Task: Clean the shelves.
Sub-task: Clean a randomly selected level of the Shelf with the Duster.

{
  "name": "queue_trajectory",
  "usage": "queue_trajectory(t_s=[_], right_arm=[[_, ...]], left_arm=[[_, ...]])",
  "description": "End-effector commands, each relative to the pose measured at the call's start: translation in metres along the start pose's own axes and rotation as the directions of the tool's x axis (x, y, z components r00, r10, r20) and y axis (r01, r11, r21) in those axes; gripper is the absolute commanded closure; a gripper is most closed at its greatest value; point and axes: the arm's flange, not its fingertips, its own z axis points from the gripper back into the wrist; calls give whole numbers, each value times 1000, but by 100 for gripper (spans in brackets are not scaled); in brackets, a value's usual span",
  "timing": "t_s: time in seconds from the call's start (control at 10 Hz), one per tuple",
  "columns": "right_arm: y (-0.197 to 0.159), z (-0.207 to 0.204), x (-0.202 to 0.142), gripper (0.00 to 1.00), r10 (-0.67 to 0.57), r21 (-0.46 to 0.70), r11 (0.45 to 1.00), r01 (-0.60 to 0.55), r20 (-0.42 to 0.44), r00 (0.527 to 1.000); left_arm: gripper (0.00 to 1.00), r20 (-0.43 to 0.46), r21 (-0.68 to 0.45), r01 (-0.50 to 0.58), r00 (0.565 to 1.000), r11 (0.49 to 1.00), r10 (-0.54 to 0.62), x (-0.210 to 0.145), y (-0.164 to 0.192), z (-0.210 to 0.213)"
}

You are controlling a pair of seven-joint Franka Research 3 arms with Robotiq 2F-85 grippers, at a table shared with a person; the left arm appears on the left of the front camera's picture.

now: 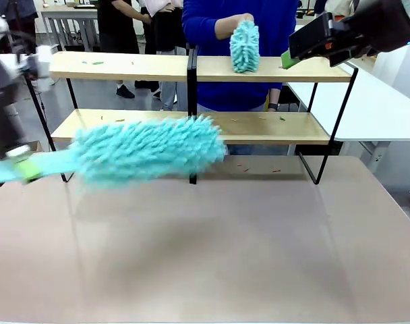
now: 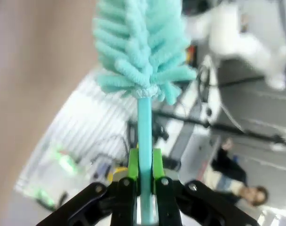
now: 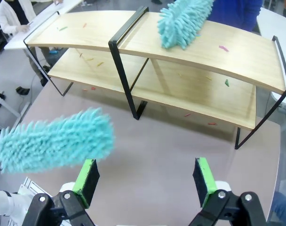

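left wrist view showed the left gripper (image 2: 143, 165) with its fingers clamped on the thin handle (image 2: 144, 127) of a teal fluffy duster (image 2: 138, 42), a grip low on the stick that probably let the head reach ahead of the arm. in the front view that duster lay nearly level, its long axis running across the picture and its head pointing toward the central post (image 1: 191, 115), in front of the left half of the lower board. it was blurred, so contact with the wood could not be judged. the shelves (image 1: 158, 67) stood along the far side of the table (image 1: 205, 256), long axis left to right, open face toward the robot, with small coloured scraps (image 1: 281, 119) on the boards. a person's hand (image 1: 235, 23) held a second duster (image 1: 245, 46) upright, tip down on the upper board, seemingly taking that level. the right gripper (image 3: 145, 176) hung high above the table, fingers wide apart and empty, likely kept clear of the sweep.
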Motion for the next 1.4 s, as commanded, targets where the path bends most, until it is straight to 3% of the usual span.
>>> queue_trajectory(t_s=[0.0,0.3,1.3], right_arm=[[0,0,1,0,-3,0,1000,3,2,1000],[0,0,1,0,-3,0,1000,3,2,1000],[0,0,1,0,-3,0,1000,3,2,1000]], left_arm=[[87,-58,17,54,997,998,-53,-75,6,24],[87,89,22,42,995,999,-44,-137,15,43],[87,65,11,23,998,1000,-24,-110,26,28]])
